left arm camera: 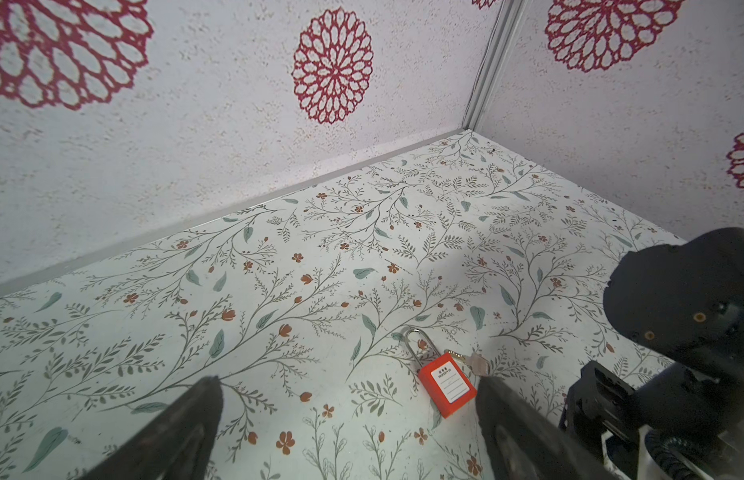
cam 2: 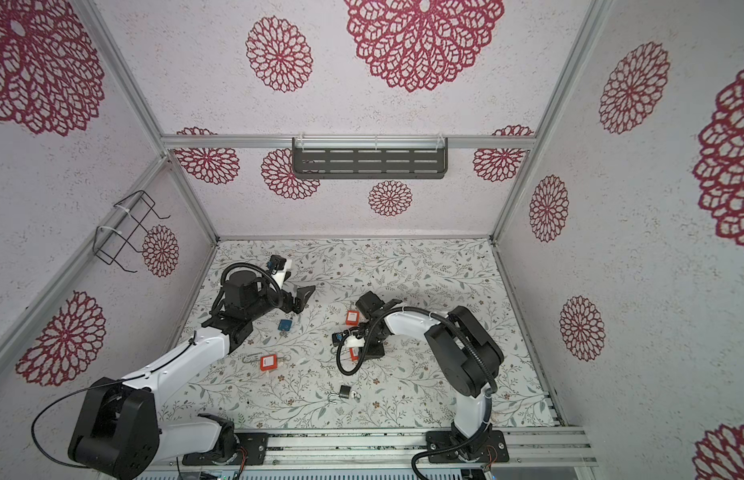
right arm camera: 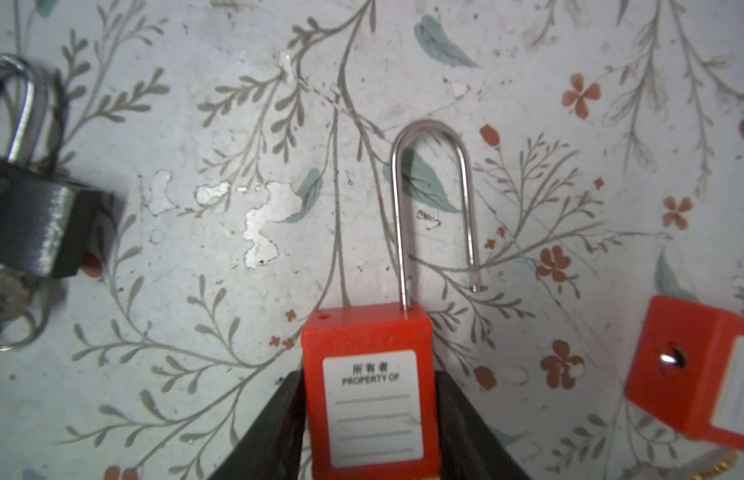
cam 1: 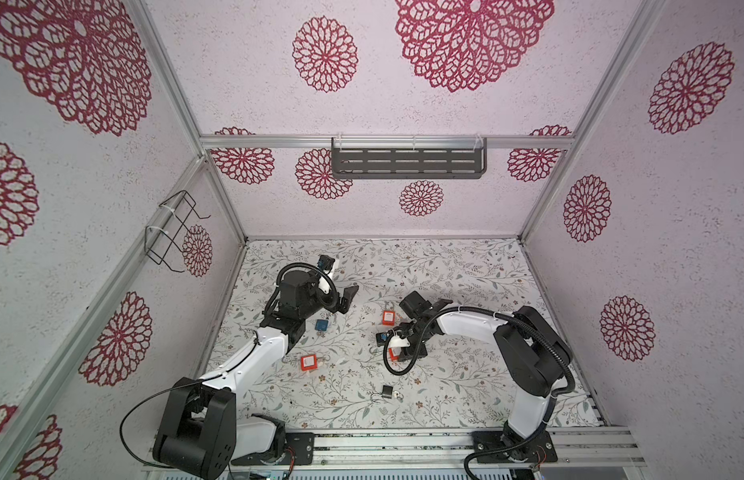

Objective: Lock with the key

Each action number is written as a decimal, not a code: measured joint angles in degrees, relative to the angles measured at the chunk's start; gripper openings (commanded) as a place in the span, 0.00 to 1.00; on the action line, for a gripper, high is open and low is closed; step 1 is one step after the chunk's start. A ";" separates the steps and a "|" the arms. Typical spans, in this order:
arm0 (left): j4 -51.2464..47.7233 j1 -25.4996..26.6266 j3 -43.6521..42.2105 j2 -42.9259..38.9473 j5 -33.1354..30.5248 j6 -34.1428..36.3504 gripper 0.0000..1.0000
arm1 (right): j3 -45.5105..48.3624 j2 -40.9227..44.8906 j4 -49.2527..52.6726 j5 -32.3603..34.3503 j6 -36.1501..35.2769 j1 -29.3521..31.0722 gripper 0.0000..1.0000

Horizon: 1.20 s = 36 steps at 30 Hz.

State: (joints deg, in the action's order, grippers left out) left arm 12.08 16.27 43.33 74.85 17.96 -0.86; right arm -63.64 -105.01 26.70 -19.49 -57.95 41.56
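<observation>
**Ana:** What sat closest to the right wrist camera?

**Ben:** The right gripper (right arm camera: 370, 376). Its black fingers (right arm camera: 278, 419) lay against both flanks of the red padlock (right arm camera: 372, 415), which looked like a grip to me. The shackle (right arm camera: 430, 129) stood open, with its free leg clear of the body. A grey padlock (right arm camera: 41, 224) lay apart on the near side and a second red padlock (right arm camera: 694, 374) on the far side.

**Ana:** And the left wrist view?

**Ben:** The left gripper (left arm camera: 347, 380) was spread wide and empty above the table (left arm camera: 278, 291). Ahead of it lay the second red padlock, with a key (left arm camera: 475, 365) just beside its body.

**Ana:** And from above?

**Ben:** In both top views the red padlock (cam 1: 393, 354) lay near the centre, mostly hidden under the right wrist. The left gripper (cam 1: 348, 300) hovered to its far left, well apart. A blue padlock (cam 1: 321, 325) and a third red padlock (cam 1: 308, 362) lay on the left side.

**Ana:** Which step was that?

**Ben:** Securing the lock, I judged; nothing was locked yet. The next move called for the free leg to be lined up with its hole and pressed home, and for the left gripper to bring a key. The gripped padlock's keyhole was hidden, and I couldn't tell which key fitted it.
</observation>
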 measured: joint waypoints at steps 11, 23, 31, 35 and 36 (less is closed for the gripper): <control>-1.62 -0.37 0.20 -0.37 6.36 1.97 0.87 | 0.00 0.17 -0.26 -0.66 -0.37 0.50 0.30; -17.64 -0.63 10.16 -0.35 21.29 23.71 0.55 | 0.57 14.99 1.31 -3.39 2.27 -2.89 0.26; -22.27 0.85 10.80 0.35 28.04 35.30 0.51 | 1.05 22.36 4.52 -4.79 2.54 -7.93 0.25; -24.20 2.86 13.05 2.93 29.66 37.57 0.49 | 1.38 24.63 4.44 -4.57 2.49 -8.70 0.25; -24.48 3.43 13.70 3.58 29.83 37.86 0.49 | 1.36 24.98 4.46 -4.52 2.49 -8.81 0.25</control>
State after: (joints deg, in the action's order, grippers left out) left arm -12.40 19.70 57.04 78.43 47.79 36.99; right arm -62.28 -80.03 31.16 -24.01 -55.46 32.75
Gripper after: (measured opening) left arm 0.493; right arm 0.412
